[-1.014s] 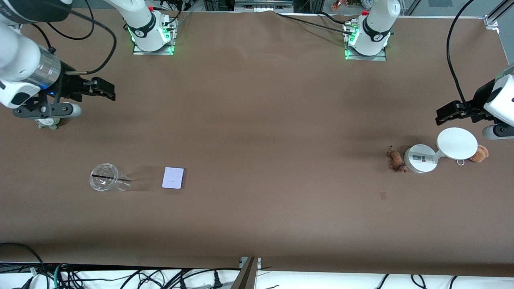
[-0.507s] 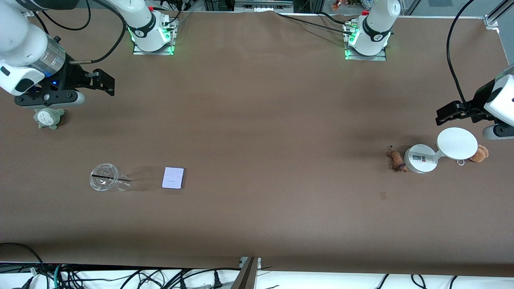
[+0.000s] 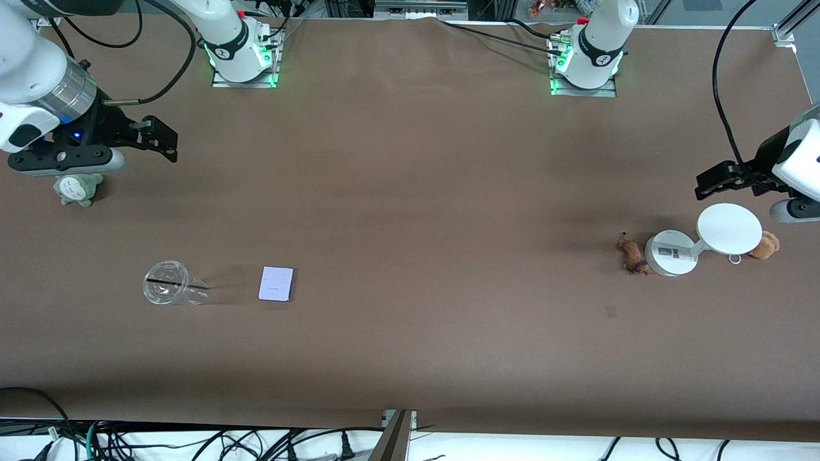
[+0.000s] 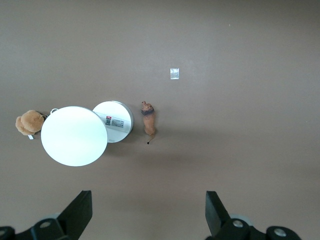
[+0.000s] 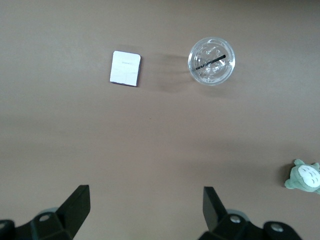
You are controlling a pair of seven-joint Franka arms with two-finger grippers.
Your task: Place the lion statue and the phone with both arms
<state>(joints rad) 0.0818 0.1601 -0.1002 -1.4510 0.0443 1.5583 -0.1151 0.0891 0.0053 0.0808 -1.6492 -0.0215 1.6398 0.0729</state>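
The lion statue lies on the brown table toward the left arm's end, beside the round base of a white stand. It also shows in the left wrist view. The phone lies flat, face up, toward the right arm's end; it also shows in the right wrist view. My left gripper is open and empty, up over bare table by the stand. My right gripper is open and empty over bare table at its end.
A clear lidded cup lies beside the phone. A grey-green plush sits under the right wrist. A tan plush sits by the stand's white disc. A small tape patch is nearer the camera than the lion.
The right arm has turned slightly, uncovering more of the grey-green plush. The left arm has not moved.
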